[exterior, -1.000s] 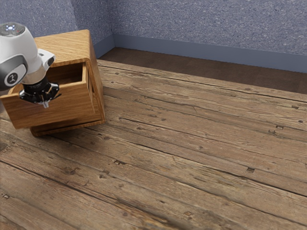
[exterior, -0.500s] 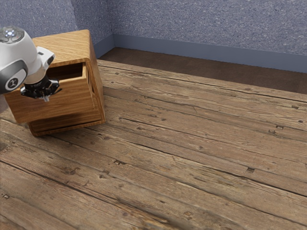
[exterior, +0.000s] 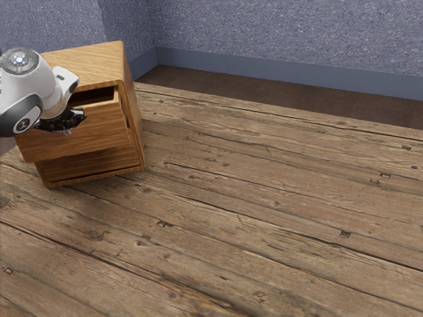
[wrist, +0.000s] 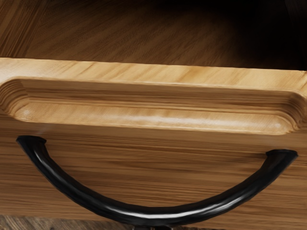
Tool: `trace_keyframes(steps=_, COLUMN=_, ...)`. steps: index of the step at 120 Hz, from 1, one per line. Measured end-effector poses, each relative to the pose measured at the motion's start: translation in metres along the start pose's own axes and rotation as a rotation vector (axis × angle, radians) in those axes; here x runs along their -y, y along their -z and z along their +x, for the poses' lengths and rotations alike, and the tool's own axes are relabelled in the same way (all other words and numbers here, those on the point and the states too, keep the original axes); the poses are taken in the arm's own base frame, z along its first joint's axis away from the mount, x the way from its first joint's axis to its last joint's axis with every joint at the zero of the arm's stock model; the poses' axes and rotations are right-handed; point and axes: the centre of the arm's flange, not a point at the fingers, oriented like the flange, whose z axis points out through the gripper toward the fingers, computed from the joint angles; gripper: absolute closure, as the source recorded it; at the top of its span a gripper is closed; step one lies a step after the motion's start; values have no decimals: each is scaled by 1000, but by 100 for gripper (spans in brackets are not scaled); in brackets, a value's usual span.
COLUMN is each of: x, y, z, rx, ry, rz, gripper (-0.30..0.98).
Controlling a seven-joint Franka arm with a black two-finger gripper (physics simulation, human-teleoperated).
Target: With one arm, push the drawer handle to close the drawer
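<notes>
As the still-open drawer slips deeper into the cabinet, the gripper's push seems effective, though I can't tell its jaws' state.

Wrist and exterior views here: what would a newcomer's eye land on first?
The glossy black curved handle, bowed across the drawer front near a long recessed groove, dominates the wrist view. At the exterior view's left, the wooden cabinet stands with its drawer partly open, the white arm and black tool at the drawer front.
</notes>
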Motion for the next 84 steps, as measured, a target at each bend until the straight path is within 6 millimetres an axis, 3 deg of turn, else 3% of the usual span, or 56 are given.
trace_keyframes(steps=40, x=1, y=-7, z=18, rx=-64, ry=-4, rz=-8, gripper=79)
trace_keyframes(steps=84, x=0, y=-28, z=26, rx=-103, ry=-27, rz=11, gripper=79)
